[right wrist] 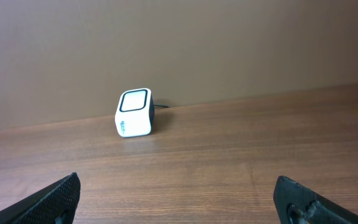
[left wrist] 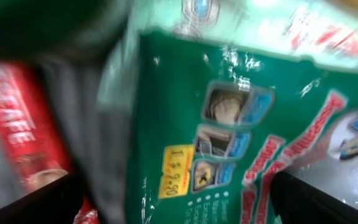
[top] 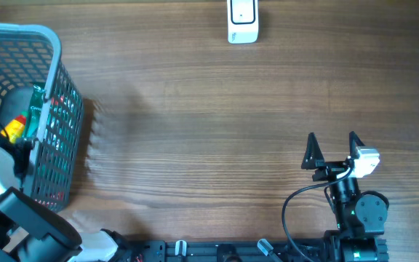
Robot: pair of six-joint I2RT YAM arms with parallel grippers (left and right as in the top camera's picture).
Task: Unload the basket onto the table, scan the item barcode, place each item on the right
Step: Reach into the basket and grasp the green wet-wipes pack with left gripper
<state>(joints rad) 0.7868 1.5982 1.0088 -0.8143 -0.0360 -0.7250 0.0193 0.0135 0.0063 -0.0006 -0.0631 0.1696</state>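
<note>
Left tool (left wrist: pixel 179 208): spread, in grey mesh basket (top: pixel 53 51), over glossy green packet (left wrist: pixel 229 124) (yellow price sticker (left wrist: pixel 178 169)). Right tool (top: pixel 332 144): spread, empty, facing white boxy scanner (top: pixel 243 22).

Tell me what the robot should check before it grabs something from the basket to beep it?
1. Left jaws wide open: ok.
2. Green packet right in front of the left jaws: ok.
3. Barcode on the green packet in sight: cannot tell, the picture is blurred.
4. Red packet out of the way: cannot tell, it lies close beside.
5. Scanner upright on the table, nothing blocking it: ok.
6. Right jaws open, away from the basket: ok.
</note>
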